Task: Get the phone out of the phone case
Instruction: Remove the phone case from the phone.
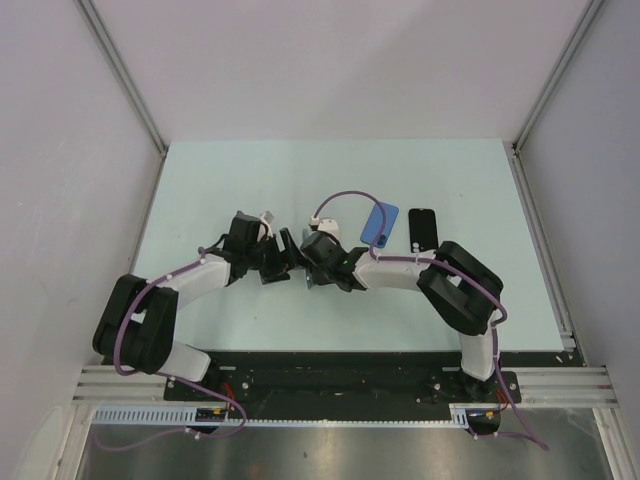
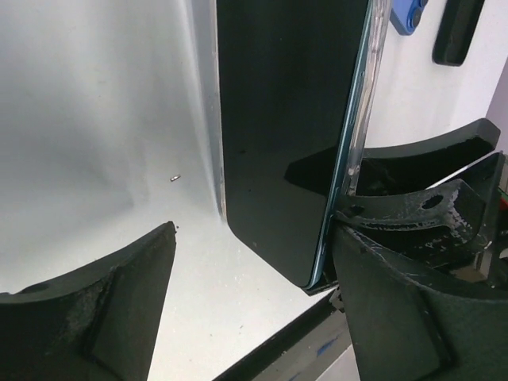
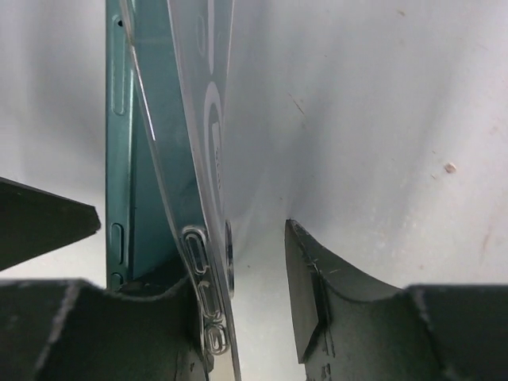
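A phone with a black screen (image 2: pixel 278 135) and teal side (image 3: pixel 119 159) stands on edge between my two grippers. Its clear case (image 3: pixel 194 119) is peeled away from the phone along one long side. My left gripper (image 2: pixel 254 238) is open; the phone's cased edge lies against its right finger (image 2: pixel 397 317) and its left finger is well apart. My right gripper (image 3: pixel 238 262) is closing; its left finger (image 3: pixel 87 325) sits under the phone, beside the case, and its right finger (image 3: pixel 341 309) is clear of the case. In the top view both grippers (image 1: pixel 290 255) (image 1: pixel 318 265) meet mid-table and hide the phone.
A blue phone-shaped item (image 1: pixel 380 224) and a black one (image 1: pixel 422 231) lie flat on the pale green table (image 1: pixel 230 180) behind the right arm. Both show in the left wrist view, blue (image 2: pixel 409 14) and black (image 2: pixel 459 32). Grey walls enclose the table.
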Available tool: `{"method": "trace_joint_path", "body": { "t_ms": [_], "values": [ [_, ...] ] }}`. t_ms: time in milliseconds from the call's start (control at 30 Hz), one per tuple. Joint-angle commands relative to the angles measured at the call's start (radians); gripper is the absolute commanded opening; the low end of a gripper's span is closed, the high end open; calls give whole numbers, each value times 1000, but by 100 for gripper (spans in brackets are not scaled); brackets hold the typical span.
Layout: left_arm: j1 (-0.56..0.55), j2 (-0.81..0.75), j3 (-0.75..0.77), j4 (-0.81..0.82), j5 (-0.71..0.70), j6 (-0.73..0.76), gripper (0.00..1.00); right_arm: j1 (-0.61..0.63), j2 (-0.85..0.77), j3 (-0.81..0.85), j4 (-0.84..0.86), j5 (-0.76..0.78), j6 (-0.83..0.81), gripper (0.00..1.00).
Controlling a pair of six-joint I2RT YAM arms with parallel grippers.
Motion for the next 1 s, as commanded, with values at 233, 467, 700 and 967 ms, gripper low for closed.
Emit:
{"method": "trace_joint_path", "body": {
  "t_ms": [233, 467, 700, 967],
  "values": [
    [-24, 11, 51, 38, 8, 2, 75, 29, 113, -65, -8, -118, 32, 0],
    [-24, -35, 59, 33, 41, -18, 77, 45, 8, -74, -162, 15, -1, 0],
    [-1, -12, -26, 147, 187, -84, 78, 51, -110, -105, -307, 67, -38, 0],
    [16, -89, -95, 113, 191, -101, 79, 112, -111, -73, -544, 228, -25, 0]
  ]
}}
